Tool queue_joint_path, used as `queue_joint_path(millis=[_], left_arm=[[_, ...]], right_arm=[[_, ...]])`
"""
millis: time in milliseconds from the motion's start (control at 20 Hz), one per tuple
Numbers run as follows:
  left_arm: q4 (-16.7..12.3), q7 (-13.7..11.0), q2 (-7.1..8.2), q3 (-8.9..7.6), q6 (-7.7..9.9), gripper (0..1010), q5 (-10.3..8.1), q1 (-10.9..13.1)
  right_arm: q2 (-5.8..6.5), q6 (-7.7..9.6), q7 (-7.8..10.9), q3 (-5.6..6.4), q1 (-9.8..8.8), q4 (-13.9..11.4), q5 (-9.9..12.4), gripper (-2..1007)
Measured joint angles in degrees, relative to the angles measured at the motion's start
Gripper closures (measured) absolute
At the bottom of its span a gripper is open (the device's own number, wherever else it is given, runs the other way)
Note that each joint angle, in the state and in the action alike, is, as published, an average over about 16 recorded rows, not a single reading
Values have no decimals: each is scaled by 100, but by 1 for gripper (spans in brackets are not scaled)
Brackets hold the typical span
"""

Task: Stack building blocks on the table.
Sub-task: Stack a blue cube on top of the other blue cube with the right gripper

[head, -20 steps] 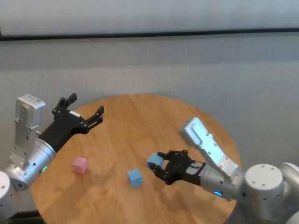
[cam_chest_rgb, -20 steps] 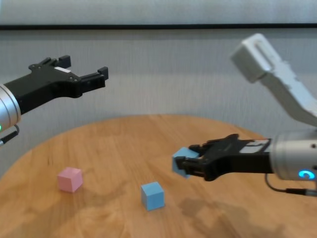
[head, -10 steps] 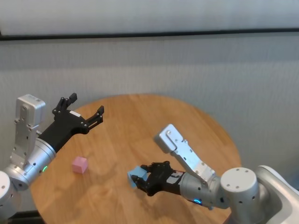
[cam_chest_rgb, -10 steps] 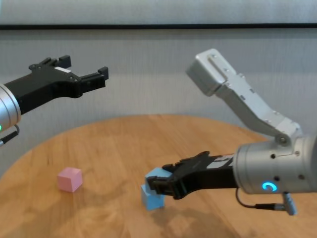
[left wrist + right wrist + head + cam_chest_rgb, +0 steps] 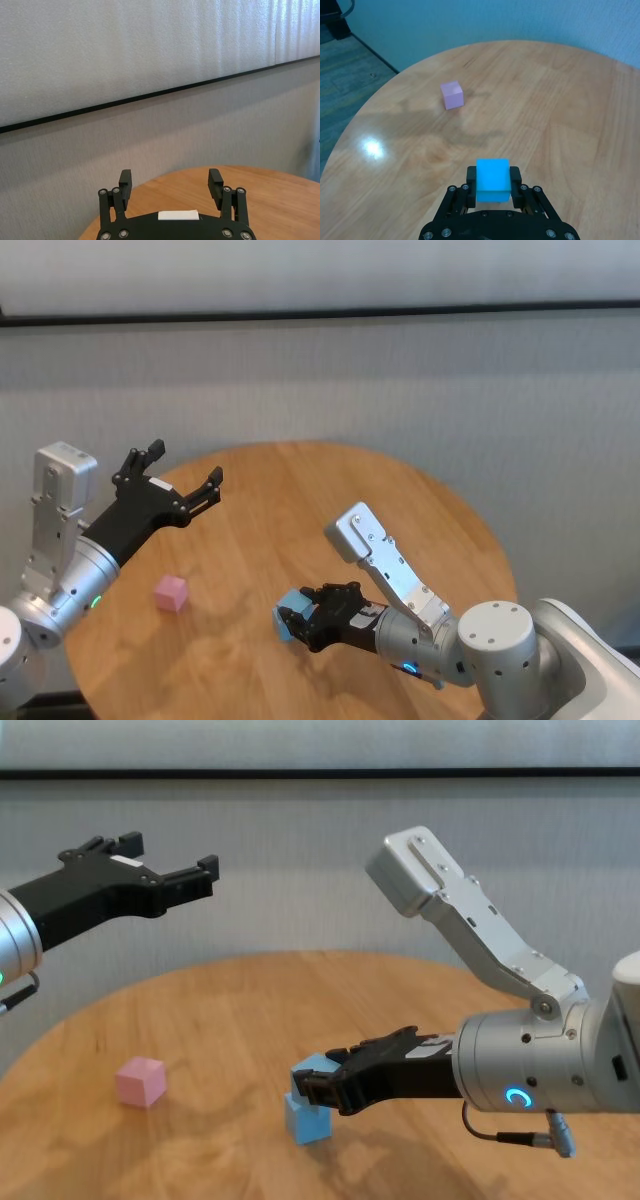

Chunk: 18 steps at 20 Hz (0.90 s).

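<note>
My right gripper (image 5: 322,1088) is shut on a light blue block (image 5: 312,1069), also seen between its fingers in the right wrist view (image 5: 493,180). It holds that block directly over the second light blue block (image 5: 304,1123), which stands on the table (image 5: 230,1010). The two blocks look very close or touching; I cannot tell which. The pink block (image 5: 170,593) lies alone on the table to the left, in the right wrist view as well (image 5: 452,95). My left gripper (image 5: 185,464) hangs open and empty, high above the table's left side.
The round wooden table's rim (image 5: 455,495) curves close behind and to both sides. A grey wall (image 5: 300,870) stands beyond it. Bare wood lies between the pink block and the blue pair.
My right gripper has carried the blue block leftward and down, from beside the other blue block to right over it. The left arm has not moved.
</note>
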Motion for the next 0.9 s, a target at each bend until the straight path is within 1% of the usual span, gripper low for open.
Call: queue_joint_path(millis=[400, 900], left_arm=[[0, 0, 0, 0, 0, 10, 0, 0], [0, 0, 0, 0, 0, 10, 0, 0]], right_arm=[[-135, 2, -10, 108, 13, 129, -19, 636], [-241, 12, 25, 161, 77, 287, -37, 636]])
